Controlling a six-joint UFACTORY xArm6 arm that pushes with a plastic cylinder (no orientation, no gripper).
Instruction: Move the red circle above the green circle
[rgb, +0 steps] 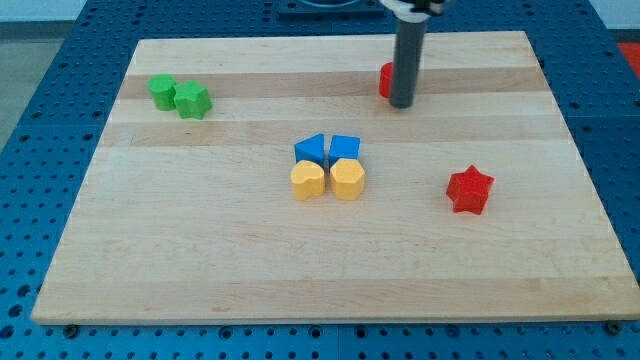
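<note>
The red circle (385, 79) sits near the view's top, right of centre, mostly hidden behind my rod. My tip (401, 103) rests on the board just right of and below it, touching or nearly touching it. The green circle (161, 91) lies at the view's upper left, with a green star (192, 100) touching its right side. The red circle is far to the right of the green circle, at about the same height.
A blue triangle (311, 149) and a blue cube (345, 148) sit mid-board above a yellow heart (308, 181) and a yellow hexagon (348, 179). A red star (470, 189) lies at the right. The wooden board (200, 260) rests on a blue pegboard.
</note>
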